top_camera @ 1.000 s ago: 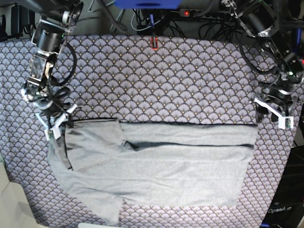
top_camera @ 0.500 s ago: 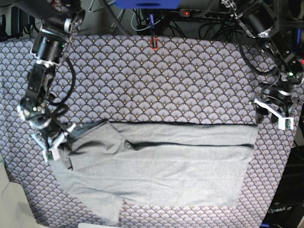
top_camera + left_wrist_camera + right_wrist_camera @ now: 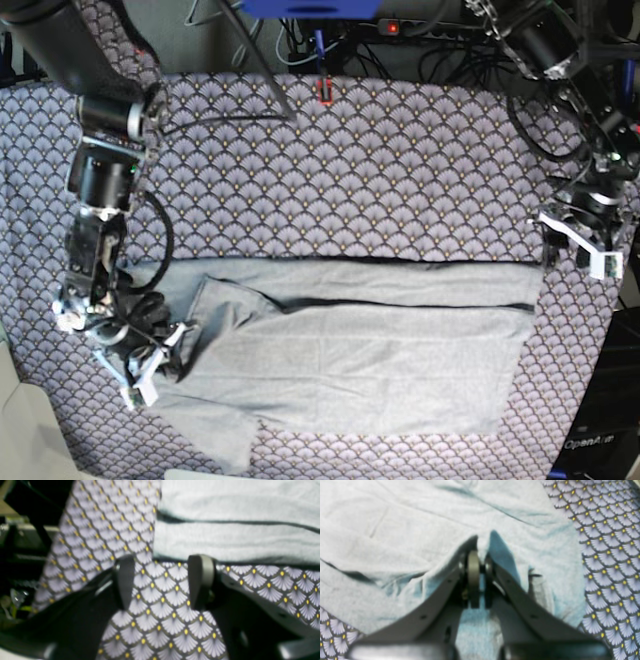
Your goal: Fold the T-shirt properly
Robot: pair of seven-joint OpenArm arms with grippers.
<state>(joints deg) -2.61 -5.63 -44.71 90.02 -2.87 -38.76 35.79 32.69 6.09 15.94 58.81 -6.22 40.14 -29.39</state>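
The light grey T-shirt (image 3: 380,350) lies partly folded across the purple fan-patterned tablecloth (image 3: 350,170), a dark fold line running along its upper band. At its left end my right gripper (image 3: 150,368) is shut on a bunched piece of the fabric; in the right wrist view the cloth (image 3: 395,530) is pinched between the closed fingertips (image 3: 473,562). My left gripper (image 3: 577,245) hovers open at the shirt's right edge. In the left wrist view its fingers (image 3: 201,580) stand apart over bare tablecloth, just short of the shirt's hem (image 3: 237,537).
A small red object (image 3: 325,92) sits at the table's back edge, with cables and a power strip behind it. A pale surface (image 3: 20,430) shows at the front left corner. The table's right edge runs close to the left arm.
My right gripper has moved toward the table's front, dragging the shirt's left end with it; that part now lies slanted and lower. The left arm has barely moved.
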